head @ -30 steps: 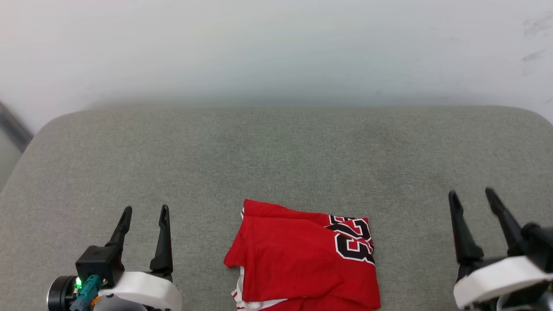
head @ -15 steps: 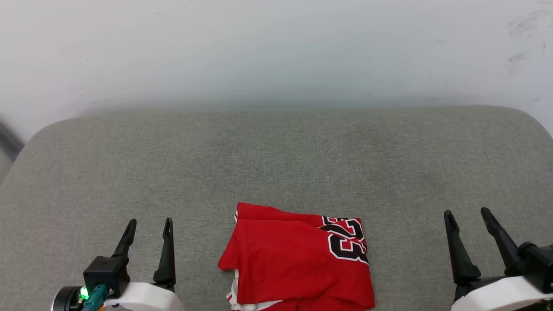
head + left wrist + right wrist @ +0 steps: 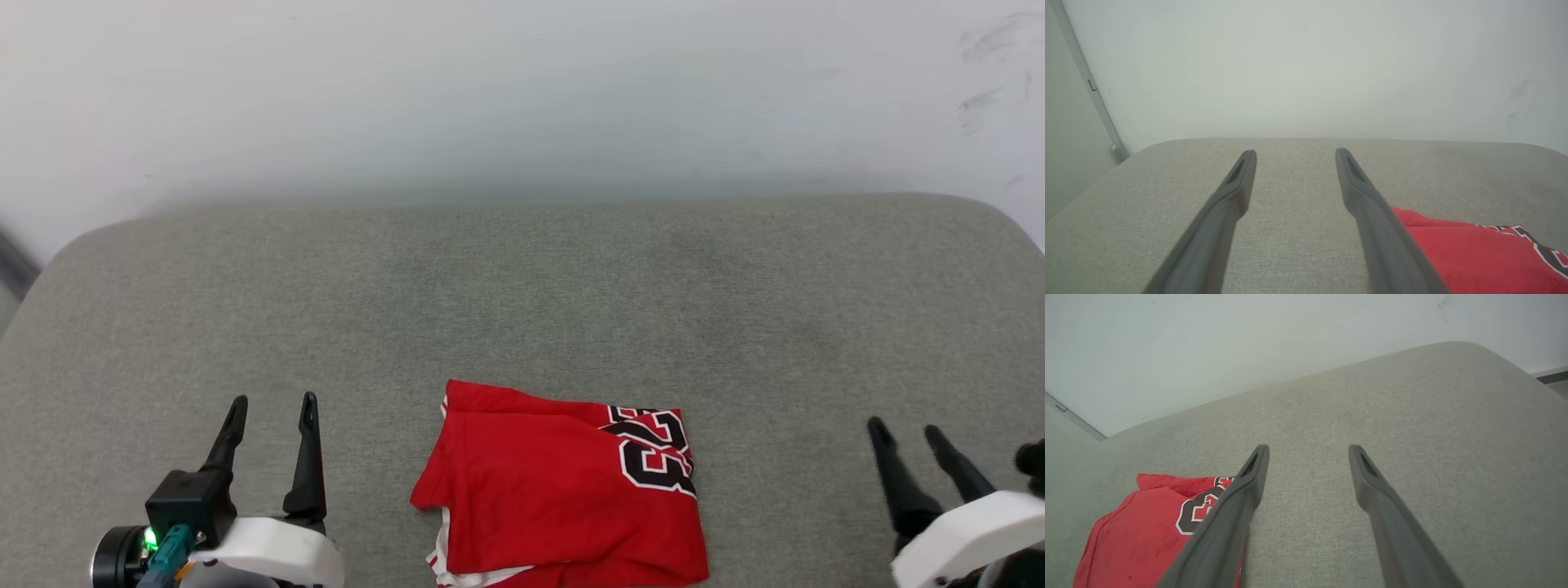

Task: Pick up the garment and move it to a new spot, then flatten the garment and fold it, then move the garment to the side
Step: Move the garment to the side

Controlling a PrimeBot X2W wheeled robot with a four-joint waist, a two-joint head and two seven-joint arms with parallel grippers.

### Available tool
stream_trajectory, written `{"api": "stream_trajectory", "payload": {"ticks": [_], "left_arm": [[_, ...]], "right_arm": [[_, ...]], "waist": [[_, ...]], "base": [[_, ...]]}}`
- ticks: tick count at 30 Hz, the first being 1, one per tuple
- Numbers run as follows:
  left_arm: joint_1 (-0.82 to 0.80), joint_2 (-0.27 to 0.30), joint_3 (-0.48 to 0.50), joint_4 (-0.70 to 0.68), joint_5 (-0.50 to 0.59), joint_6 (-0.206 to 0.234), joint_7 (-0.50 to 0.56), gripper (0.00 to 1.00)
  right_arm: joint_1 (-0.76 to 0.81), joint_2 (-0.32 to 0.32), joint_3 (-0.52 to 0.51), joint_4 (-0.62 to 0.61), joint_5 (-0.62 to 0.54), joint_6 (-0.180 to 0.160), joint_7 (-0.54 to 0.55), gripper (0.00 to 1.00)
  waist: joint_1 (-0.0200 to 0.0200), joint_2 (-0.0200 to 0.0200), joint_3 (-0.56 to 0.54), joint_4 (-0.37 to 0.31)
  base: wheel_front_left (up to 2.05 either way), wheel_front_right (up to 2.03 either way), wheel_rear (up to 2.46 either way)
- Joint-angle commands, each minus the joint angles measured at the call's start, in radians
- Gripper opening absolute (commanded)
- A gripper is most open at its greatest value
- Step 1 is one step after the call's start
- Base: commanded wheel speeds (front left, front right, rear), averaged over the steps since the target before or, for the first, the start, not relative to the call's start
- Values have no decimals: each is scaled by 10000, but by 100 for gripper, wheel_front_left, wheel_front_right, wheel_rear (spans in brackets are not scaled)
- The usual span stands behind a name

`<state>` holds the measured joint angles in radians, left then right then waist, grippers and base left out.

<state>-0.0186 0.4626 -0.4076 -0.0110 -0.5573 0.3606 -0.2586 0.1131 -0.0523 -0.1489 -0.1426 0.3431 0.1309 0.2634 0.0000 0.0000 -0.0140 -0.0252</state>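
Red garment (image 3: 563, 490) sits folded, bottom centre. L gripper (image 3: 273, 400) lower left & R gripper (image 3: 903, 426) lower right: both wide open, empty. Prob best: pinch all layers at opposite edges, lift level.

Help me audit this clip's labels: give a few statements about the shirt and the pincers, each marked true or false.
1. The red garment lies folded on the grey cushion. True.
2. The left pincer is shut on the garment. False: it is open, apart from the garment, holding nothing.
3. The right pincer is open and empty. True.
4. The garment's lettering is hidden underneath. False: the "23" shows on top, toward the garment's right side.
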Motion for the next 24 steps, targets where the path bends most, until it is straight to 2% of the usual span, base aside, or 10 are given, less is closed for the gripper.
{"api": "stream_trajectory", "payload": {"ticks": [1, 5, 8, 13, 19, 24], "left_arm": [[-143, -52, 71, -51, 74, -20, -51, 100], [-313, -211, 132, -45, 168, -89, -65, 100], [-326, -286, 180, -37, 245, -159, -72, 100], [-524, -471, 243, -52, 390, -339, -80, 100], [-847, -683, 304, -12, 563, -609, -81, 100], [-1022, -759, 361, 109, 668, -779, -74, 100]], "right_arm": [[-347, -188, -313, 354, 350, -4, 370, 100], [-910, -699, -1117, 1734, 1460, -2, 1814, 100], [-1208, -799, -1448, 2531, 2314, -2, 2970, 100], [-1672, -385, -1731, 3862, 4032, -2, 4652, 100], [-2388, -2, -1219, 5175, 6261, -2, 5475, 100], [-2847, 43, -291, 6071, 7660, -4, 5395, 100]], "waist": [[0, 0, 59, 111], [0, 0, 149, 492], [0, 0, 265, 815], [0, 0, 573, 1297], [0, 0, 1147, 1741], [0, 0, 1425, 1929]], "base": [[0, 0, 0], [0, 0, 0], [0, 0, 0], [0, 0, 0], [0, 0, 0], [0, 0, 0]]}}
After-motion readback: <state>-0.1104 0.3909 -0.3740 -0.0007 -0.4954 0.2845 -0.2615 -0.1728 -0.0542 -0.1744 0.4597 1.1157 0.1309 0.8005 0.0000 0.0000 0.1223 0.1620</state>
